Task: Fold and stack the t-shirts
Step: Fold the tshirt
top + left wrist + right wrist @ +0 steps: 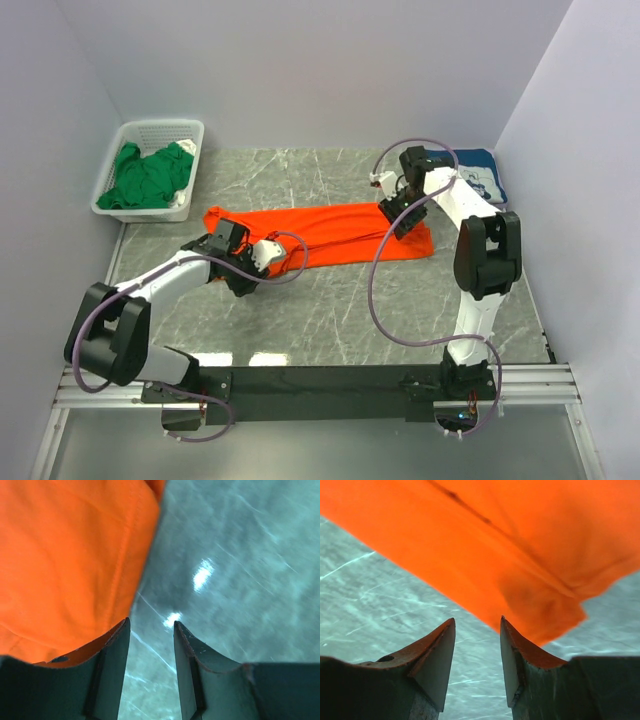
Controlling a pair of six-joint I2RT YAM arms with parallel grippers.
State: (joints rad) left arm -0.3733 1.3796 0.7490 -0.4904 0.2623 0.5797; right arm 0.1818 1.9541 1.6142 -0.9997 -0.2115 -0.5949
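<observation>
Currently the left jaws are hovering parted and empty at the left end of the orange t-shirt (330,232), which is lying flat on the surface (400,310), long axis left to right; the right jaws, also parted and empty, are hovering at its right end.

Grey marble-veined tabletop (340,320) enclosed by plain pale walls (320,70) on three sides; bright light glints (202,575) on the glossy stone

Top view high overhead; wrist views close, downward, share orange t-shirt (340,225).
</observation>
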